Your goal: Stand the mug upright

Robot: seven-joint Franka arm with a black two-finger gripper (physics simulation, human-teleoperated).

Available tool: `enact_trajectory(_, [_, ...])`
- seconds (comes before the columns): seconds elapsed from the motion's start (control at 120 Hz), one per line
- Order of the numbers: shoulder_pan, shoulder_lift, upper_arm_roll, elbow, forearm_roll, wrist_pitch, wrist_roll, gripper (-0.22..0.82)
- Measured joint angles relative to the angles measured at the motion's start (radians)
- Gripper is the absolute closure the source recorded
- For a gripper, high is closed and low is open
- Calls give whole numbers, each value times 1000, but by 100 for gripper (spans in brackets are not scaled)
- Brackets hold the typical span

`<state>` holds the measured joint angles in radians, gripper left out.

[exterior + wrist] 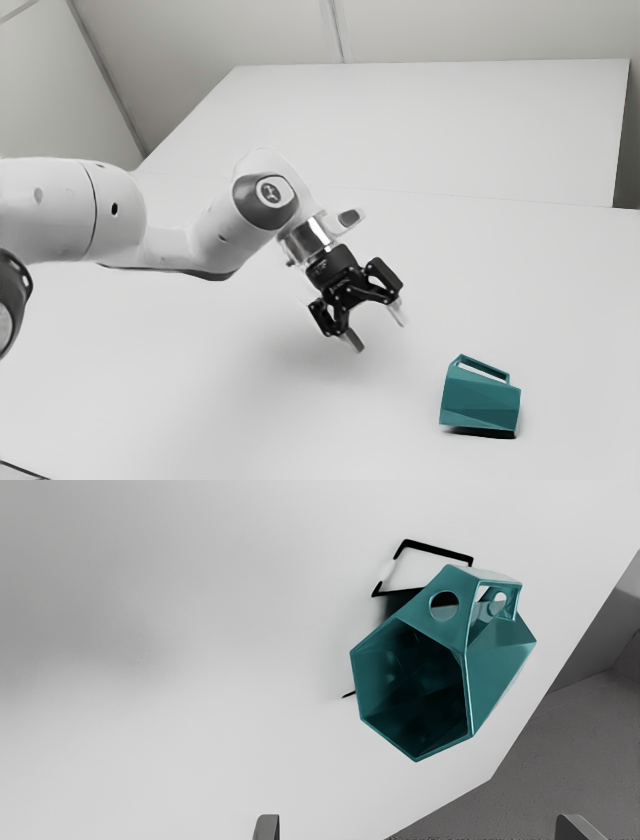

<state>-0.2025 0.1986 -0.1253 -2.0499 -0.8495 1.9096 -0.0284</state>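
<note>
- Exterior view: a blue-green mug with many flat sides (480, 400) lies on its side on the smooth white table (220, 370). It is not standing up.
- The black gripper with two fingers (378, 328) is up above the table. The mug is well apart from it, lower down and toward the exterior view's right.
- The mug's long way runs from its mouth, at the end by the gripper, to its bottom, at the far end. In the wrist view, the big, dark, six-sided mouth (415, 695) looks back at the gripper. That is what the next move hangs on, I think: the mouth end has to go up and the bottom has to go down.
- The blue-green loop handle (492, 576) sticks up from the mug's top side, so it could bump a finger if the grab comes from above.
- Only one arm is here, the white one with round joints (190, 250). It comes in from the exterior view's left, and its hand leans, pointing down and toward the exterior view's right.
- The grey fingers (267, 828) are wide apart, with nothing held between them. The gripper likely has to get closer before it can grab.
</note>
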Motion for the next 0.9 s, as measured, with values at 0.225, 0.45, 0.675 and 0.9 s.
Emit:
enact_trajectory(0.225, [-37, 73, -36, 5, -101, 85, -14, 0])
enact_trajectory(0.45, [-73, 126, -50, 12, -211, 140, -23, 0])
enact_trajectory(0.675, [-104, 165, -69, 20, -302, 179, -25, 0])
enact_trajectory(0.9, [-124, 202, -71, 53, -341, 196, -25, 0])
